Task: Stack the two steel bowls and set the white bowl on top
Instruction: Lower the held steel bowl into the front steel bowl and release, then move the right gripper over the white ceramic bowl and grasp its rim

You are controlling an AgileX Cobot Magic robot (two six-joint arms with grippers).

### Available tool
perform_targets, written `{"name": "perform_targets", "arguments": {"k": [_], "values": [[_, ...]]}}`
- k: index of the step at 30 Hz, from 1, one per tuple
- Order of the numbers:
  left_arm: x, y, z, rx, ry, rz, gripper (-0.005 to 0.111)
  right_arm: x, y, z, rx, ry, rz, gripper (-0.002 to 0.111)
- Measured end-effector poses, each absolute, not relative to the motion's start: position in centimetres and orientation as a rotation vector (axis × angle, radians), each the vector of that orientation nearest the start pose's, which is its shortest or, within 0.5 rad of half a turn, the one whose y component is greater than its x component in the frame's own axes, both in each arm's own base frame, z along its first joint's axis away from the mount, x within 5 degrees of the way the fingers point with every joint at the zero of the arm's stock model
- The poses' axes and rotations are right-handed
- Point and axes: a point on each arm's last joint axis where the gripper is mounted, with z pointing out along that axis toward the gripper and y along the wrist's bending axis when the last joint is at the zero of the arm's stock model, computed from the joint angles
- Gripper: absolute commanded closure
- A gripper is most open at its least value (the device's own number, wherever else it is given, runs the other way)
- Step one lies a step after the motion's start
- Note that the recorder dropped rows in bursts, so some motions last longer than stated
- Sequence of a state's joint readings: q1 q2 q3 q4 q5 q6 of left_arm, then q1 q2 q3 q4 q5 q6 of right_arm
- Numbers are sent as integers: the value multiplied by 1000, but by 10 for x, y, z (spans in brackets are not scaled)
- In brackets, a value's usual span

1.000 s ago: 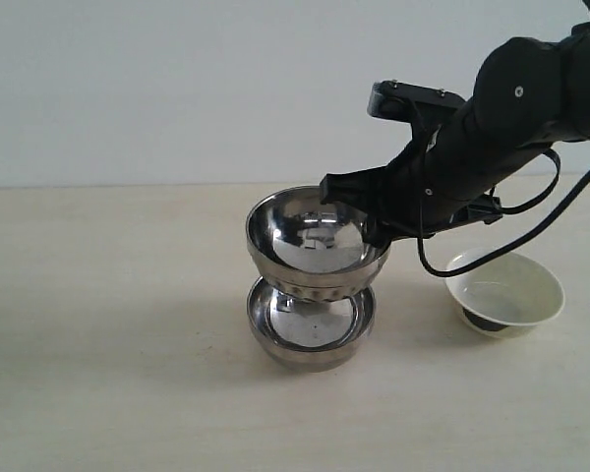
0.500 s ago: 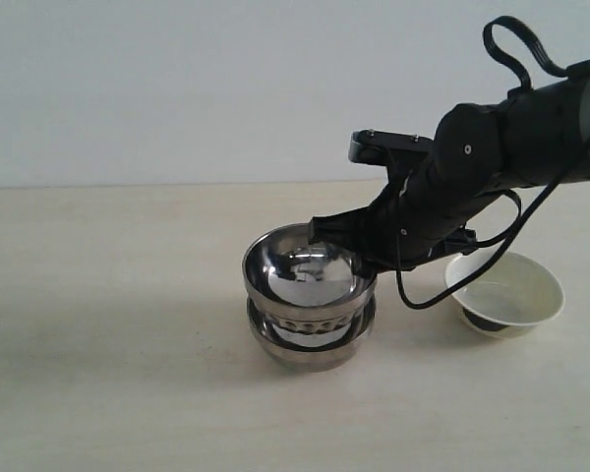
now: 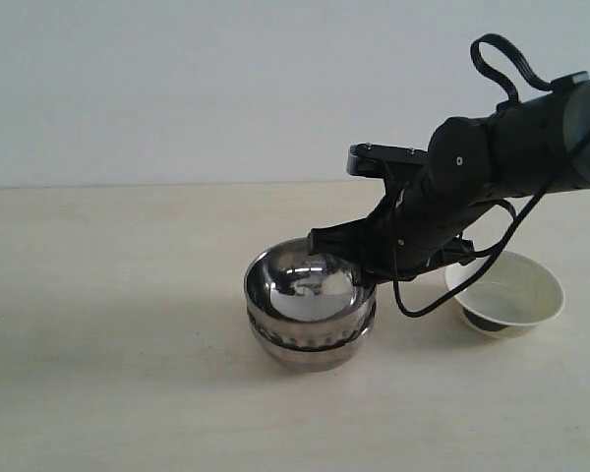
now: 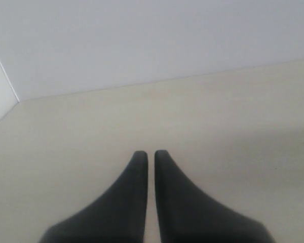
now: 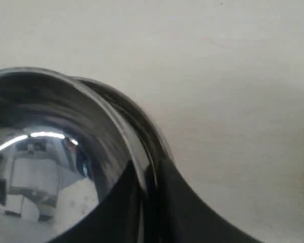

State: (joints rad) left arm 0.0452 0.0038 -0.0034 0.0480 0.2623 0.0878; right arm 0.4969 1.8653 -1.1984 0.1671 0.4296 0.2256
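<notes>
Two steel bowls stacked, my fingers at the rim

The top steel bowl (image 3: 305,285) sits inside the bottom steel bowl (image 3: 310,349) on the table (image 3: 108,324). My right gripper (image 5: 151,174) has one finger inside the top bowl's rim and one outside, very close. I cannot tell if it is squeezing. The white bowl (image 3: 506,290) sits to the right of the stack, not touching it. My left gripper (image 4: 150,157) is pressed together over the table.
</notes>
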Motion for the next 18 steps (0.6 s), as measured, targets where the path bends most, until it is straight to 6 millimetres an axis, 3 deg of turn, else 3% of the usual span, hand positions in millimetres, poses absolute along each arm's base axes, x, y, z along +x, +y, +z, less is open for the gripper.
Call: {"name": "perform_targets", "arguments": {"k": [4,6,18], "values": [[55,4,190,69,1747,142,103,339,191,186,-176,2622,409,63],[55,4,190,69,1747,142,103,339,191,186,-174,2625,410,58],[55,4,190,69,1747,142,103,338,189,187,-206,2630,379,57]]}}
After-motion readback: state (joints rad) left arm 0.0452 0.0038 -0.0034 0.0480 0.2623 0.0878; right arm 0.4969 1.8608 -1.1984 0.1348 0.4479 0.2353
